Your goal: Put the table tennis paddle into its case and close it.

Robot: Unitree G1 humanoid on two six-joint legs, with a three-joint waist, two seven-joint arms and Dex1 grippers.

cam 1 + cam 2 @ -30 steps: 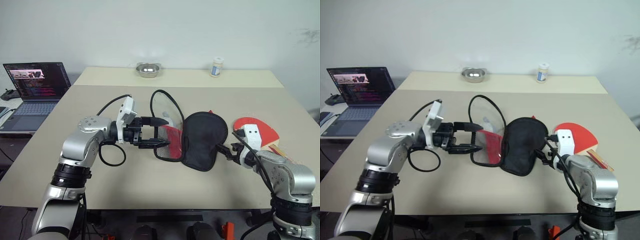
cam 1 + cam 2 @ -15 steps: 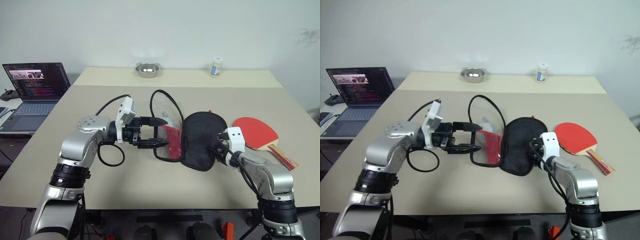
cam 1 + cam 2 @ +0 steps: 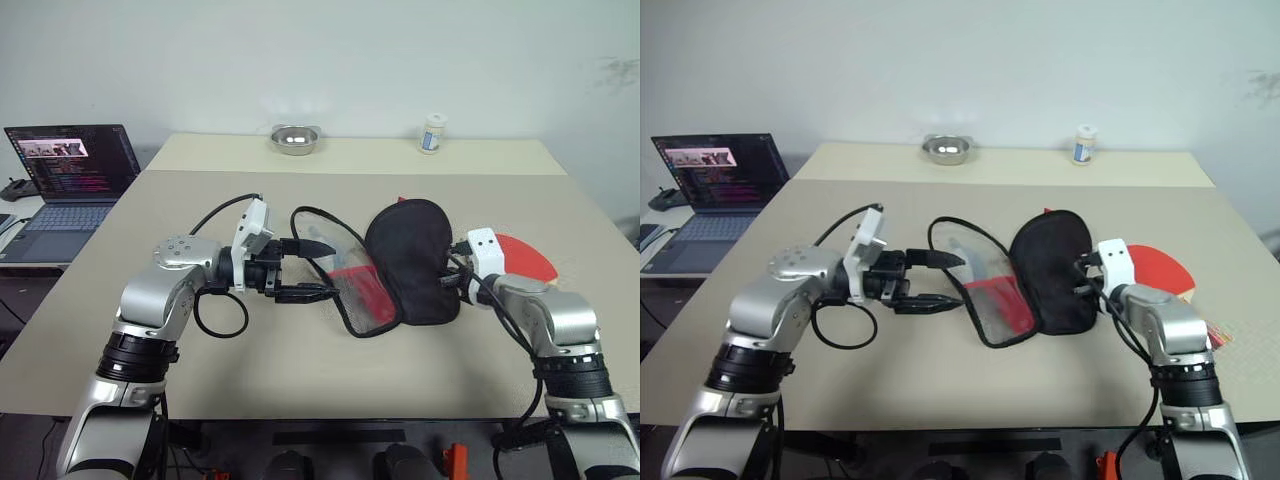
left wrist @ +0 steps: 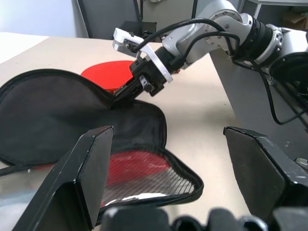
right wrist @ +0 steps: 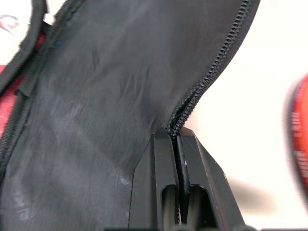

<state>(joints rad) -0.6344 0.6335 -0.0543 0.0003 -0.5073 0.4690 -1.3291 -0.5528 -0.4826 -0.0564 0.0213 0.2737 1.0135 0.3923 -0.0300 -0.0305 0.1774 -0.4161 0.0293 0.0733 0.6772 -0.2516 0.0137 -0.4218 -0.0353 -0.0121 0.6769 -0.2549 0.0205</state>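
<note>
The case (image 3: 412, 258) lies open at mid-table, its black flap raised and its red mesh-lined half (image 3: 362, 291) flat on the table. My right gripper (image 3: 452, 281) is shut on the flap's zipper edge (image 5: 192, 103), and the left wrist view shows it pinching that edge (image 4: 118, 98). The table tennis paddle (image 3: 528, 258) rests face-up just right of the case, partly behind my right arm. My left gripper (image 3: 322, 268) hovers at the case's left rim, open, with nothing between its fingers (image 4: 89, 173).
A laptop (image 3: 70, 170) stands open on a side desk at the left. A steel bowl (image 3: 295, 138) and a small bottle (image 3: 433, 133) sit on the far table. A black cable loops under my left wrist (image 3: 220, 310).
My right gripper moved from beside the paddle onto the case's black flap, shut on its zipper edge and drew it up and right. The case shifted right. The left gripper stayed still.
</note>
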